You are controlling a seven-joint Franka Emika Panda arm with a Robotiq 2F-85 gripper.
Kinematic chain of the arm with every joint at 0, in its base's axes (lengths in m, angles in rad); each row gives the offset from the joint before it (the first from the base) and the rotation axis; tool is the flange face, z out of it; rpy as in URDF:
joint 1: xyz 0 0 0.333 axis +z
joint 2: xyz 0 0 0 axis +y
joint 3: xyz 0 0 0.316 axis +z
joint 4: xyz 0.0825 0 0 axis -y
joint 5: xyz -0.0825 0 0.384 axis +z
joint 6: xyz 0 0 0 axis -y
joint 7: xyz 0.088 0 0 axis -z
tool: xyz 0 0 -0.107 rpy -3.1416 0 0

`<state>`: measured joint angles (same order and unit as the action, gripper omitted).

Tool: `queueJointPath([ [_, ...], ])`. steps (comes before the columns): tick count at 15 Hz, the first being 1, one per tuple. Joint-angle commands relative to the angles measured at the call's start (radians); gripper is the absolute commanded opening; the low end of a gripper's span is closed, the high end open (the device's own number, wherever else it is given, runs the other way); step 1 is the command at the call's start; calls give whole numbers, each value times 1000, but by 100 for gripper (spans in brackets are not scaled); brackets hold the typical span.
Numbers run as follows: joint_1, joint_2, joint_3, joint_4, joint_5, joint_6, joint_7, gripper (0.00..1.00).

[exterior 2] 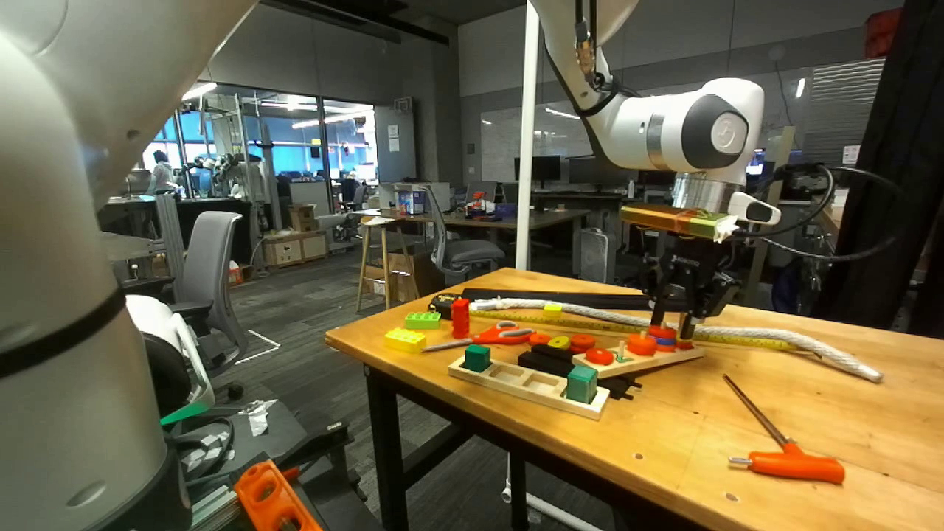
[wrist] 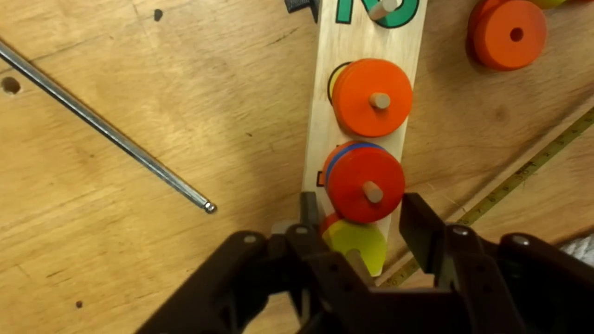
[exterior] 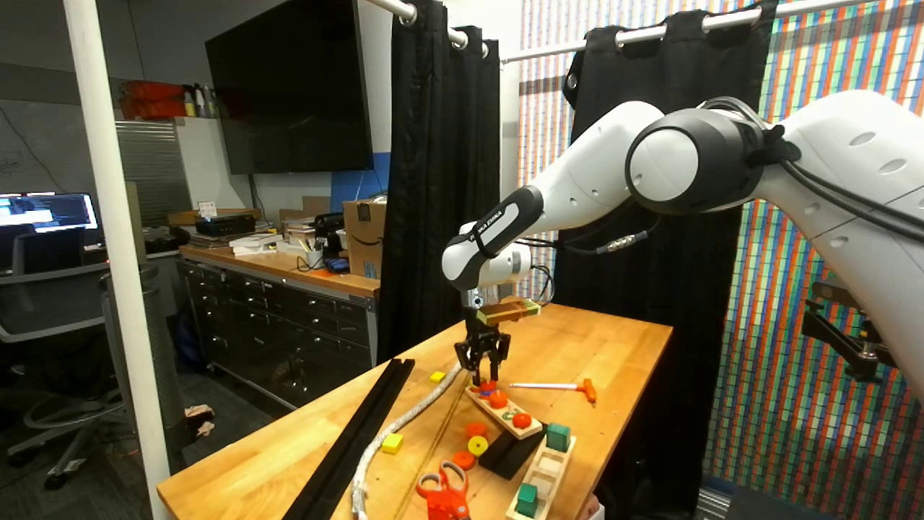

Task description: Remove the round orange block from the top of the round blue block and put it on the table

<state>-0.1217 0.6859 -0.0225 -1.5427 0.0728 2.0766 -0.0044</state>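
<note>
So, gripper (wrist: 360, 204) is spread, jaws apart, nothing pinched that I can see. Round orange block (wrist: 357, 174) (reads nearer red in the wrist view) is threaded on a peg (wrist: 372, 191), right of centre in that frame, a bit below mid-height. Taking it as the target since it tops the round blue block (exterior 2: 666, 341), a thin band under it in an exterior view.

Key relation: block lies just up-frame of the line between the fingertips, its lower part between them, most of its face ahead. It's off toward the finger at frame right, just beside that tip; touching or not, can't tell. Frame-left finger shows a wider gap.

Pegged board (wrist: 366, 44) runs nearly top to bottom of the wrist frame, so the jaws would close across its width. Block's round, no long axis to match; the peg is the axis that counts.

Next, my guess: nudge up-frame to straddle the block's middle, close on the top disc only, lift straight along the peg, then set down on the table (wrist: 116, 260). Risk: tips too low grab blue as well. Tip height against the disc edge: can't tell. Yellow piece (wrist: 357, 236) at lower centre, between the fingers, could get bumped.
</note>
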Motion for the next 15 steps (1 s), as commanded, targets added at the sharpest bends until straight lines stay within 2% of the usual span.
queueJointPath([
  [1,0,4,3,16,16,12,-14,20],
  [2,0,3,3,16,16,14,-13,17],
  [3,1,2,2,14,15,14,-11,22],
  [8,8,-15,-3,-1,8,20,1,22],
  [15,38,-100,-16,-62,-14,43,32,22],
])
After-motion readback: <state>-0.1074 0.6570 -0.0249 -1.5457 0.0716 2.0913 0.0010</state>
